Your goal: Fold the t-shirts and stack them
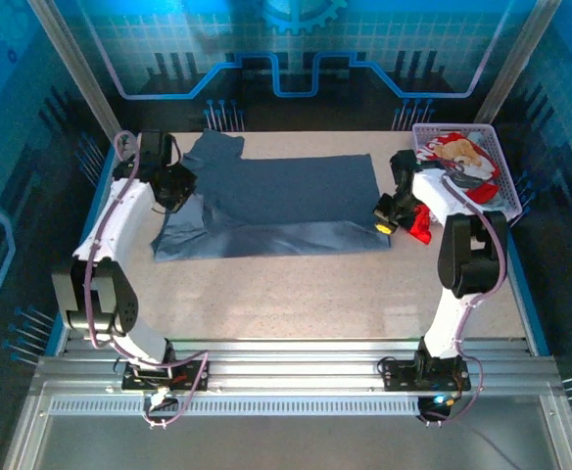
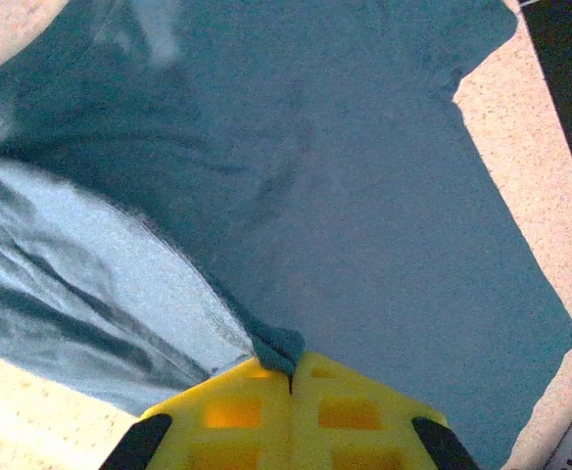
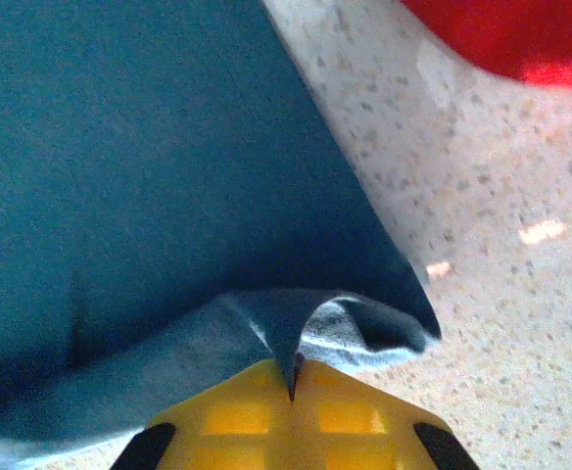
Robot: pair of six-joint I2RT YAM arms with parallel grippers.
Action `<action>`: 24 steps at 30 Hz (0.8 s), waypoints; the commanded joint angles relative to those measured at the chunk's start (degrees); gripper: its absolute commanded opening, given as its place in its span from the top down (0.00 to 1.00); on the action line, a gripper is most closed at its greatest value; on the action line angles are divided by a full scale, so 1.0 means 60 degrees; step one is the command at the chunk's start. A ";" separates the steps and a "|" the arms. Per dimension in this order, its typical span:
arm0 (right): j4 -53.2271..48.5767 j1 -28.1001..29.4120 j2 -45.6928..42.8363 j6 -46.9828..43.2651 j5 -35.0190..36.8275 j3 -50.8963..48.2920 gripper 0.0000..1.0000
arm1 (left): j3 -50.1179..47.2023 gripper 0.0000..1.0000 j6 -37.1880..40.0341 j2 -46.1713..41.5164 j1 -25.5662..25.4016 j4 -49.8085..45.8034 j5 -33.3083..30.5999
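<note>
**Both ends pinched, shirt lying crosswise**

Left fingers (image 2: 266,377) are shut tight, with a small nub of the blue t-shirt (image 2: 364,215) bunched right at the seam between them. Right fingers (image 3: 271,382) are the same: pressed together on a curled-over corner of blue cloth, with bare speckled desk (image 3: 482,294) just off to the side.

Move outward and the geometry is plain. The shirt stretches away from each pair of fingers toward the other, so the cloth lies between the two arms. Each arm is nearest to its own end. From above, the shirt's long axis runs left to right across the desk. The sleeve end is on the robot's left and the straight hem end on its right. It looks part-folded already, with a darker upper layer over a paler strip along the near side.

My read is that the next move depends on both ends travelling together across that long axis. If one arm leads, the fold line will skew.

The red t-shirt (image 1: 457,157) sits in the basket (image 1: 448,127) at the far right. A bit of red lies on the desk near the right fingers.
</note>
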 commanded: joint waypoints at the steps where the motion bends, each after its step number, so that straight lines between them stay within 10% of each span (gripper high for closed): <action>1: -0.0445 -0.0119 0.0502 0.0164 0.0168 0.0695 1.00 | 0.0570 1.00 0.0487 0.0413 0.0160 -0.0022 0.0207; 24: -0.0814 -0.0148 0.1742 0.0412 0.0393 0.2437 1.00 | 0.1557 1.00 0.0943 0.1664 0.0483 -0.0072 0.0237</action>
